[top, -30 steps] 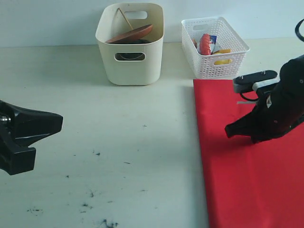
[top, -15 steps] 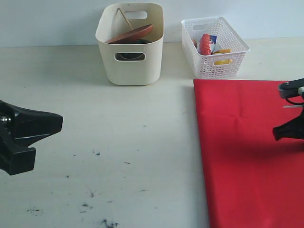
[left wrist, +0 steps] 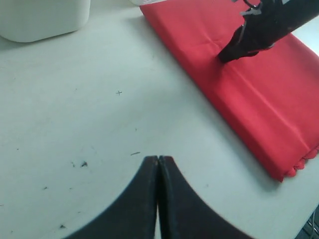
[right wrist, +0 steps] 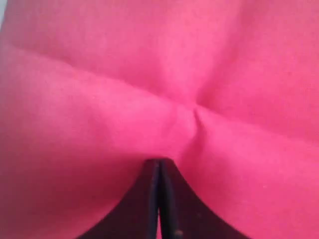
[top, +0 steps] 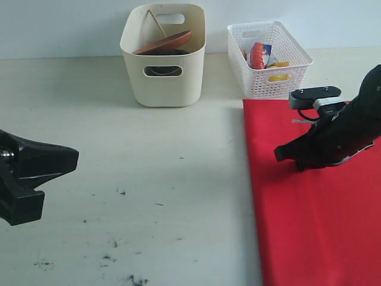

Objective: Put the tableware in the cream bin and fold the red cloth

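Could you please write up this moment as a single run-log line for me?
left gripper: shut, over table | right gripper: shut, tip down at red cloth | wooden plate: in cream bin

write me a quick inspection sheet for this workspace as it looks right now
surface: pale table, dark scuff marks toward the lower left of the exterior view.
job's things: cream bin holds a tilted brown plate and chopsticks; other tableware not made out. red cloth lies flat on the table, scalloped edge at one end.
clutter: white lattice basket beside the bin, small items inside.
grippers: left gripper shut, empty, above bare table. right gripper shut, tip down at the cloth where it puckers; cannot tell if fabric is pinched.
cables: dark loop at the right wrist.
surroundings: plain pale wall behind the table.
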You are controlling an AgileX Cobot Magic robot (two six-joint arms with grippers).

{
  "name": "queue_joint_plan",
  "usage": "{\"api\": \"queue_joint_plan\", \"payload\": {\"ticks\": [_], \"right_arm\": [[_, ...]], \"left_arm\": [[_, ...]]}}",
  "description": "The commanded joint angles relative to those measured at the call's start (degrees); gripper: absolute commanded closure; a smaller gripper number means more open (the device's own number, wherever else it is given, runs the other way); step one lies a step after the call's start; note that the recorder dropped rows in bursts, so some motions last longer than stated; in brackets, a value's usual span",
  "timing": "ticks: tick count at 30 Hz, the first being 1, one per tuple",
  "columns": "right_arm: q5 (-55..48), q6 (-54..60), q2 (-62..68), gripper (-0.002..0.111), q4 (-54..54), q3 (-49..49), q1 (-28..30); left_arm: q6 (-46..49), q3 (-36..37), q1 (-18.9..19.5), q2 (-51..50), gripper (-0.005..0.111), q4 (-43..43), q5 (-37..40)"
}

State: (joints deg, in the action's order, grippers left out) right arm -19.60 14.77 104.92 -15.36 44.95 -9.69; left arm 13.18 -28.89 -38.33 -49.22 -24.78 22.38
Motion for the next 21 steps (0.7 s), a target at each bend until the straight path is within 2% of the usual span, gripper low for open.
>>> {"api": "queue_joint_plan", "payload": {"ticks": [1, 4, 8, 16, 21], "right_arm": [[-3.8, -14.4, 2.2, 0.108, 18.3, -0.6, 6.1], [-4.1, -20.8, 2.2, 0.108, 26.5, -0.6, 10.8], [-1.8, -21.1, 2.1, 0.108, 27.4, -0.4, 14.4], [-1.6, -21.8, -7.9, 0.108, 22.5, 0.1, 14.4], [-1.5, -31.5, -14.8, 0.108, 28.7, -2.0, 15.1]], "left_arm": [[-0.1, 0.2, 0.1, 0.3, 0.104, 0.4, 0.4], [-0.1, 0.2, 0.1, 0.3, 0.104, 0.4, 0.5], [-0.1, 0.2, 0.1, 0.3, 0.104, 0.4, 0.7], [-0.1, 0.2, 0.1, 0.3, 0.104, 0.6, 0.7], [-0.1, 0.2, 0.1, 0.3, 0.104, 0.6, 1.0]]}}
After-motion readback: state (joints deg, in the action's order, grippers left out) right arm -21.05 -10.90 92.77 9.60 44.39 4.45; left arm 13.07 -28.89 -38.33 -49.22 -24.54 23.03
